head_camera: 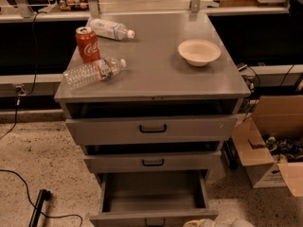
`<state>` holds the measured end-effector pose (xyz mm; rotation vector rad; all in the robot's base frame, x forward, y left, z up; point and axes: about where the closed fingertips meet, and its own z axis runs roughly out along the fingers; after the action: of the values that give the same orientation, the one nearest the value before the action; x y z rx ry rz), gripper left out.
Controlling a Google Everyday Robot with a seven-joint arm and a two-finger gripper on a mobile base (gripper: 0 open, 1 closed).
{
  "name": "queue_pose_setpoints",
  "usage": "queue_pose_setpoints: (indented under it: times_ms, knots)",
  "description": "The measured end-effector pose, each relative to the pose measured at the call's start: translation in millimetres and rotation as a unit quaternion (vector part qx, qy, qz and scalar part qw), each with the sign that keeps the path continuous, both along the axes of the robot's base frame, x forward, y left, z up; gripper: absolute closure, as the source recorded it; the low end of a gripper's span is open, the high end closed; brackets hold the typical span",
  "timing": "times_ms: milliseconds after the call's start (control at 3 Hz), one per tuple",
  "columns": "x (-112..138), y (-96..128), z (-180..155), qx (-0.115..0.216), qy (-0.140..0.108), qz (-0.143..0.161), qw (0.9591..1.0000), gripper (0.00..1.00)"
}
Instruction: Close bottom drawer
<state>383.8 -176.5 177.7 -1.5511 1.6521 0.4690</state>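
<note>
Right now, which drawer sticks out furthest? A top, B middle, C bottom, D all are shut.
C: only the bottom drawer shows its whole inside; the gripper is at the picture's lower edge, by the right end of the drawer's front.

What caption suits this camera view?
Bottom drawer stands open; the claw sits at the frame's lower edge, near the drawer front.
</note>
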Motion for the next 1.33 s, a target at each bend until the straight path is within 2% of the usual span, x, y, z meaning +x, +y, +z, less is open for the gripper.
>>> queue_pose_setpoints:
  times_ms: [333,667,1000,1333]
  knots:
    - [8.2,10.2,-11.1,-0.014,0.007,0.0,0.9999,1.0]
    - [21.5,13.6,-21.3,-0.014,0.014,-0.012,0.9997,1.0]
    - [48.8,8.1,-21.3,0.0,0.0,-0.042,0.9991,1.0]
    - [54.5,7.7,-20.0,0.003,-0.004,-0.044,0.999,1.0]
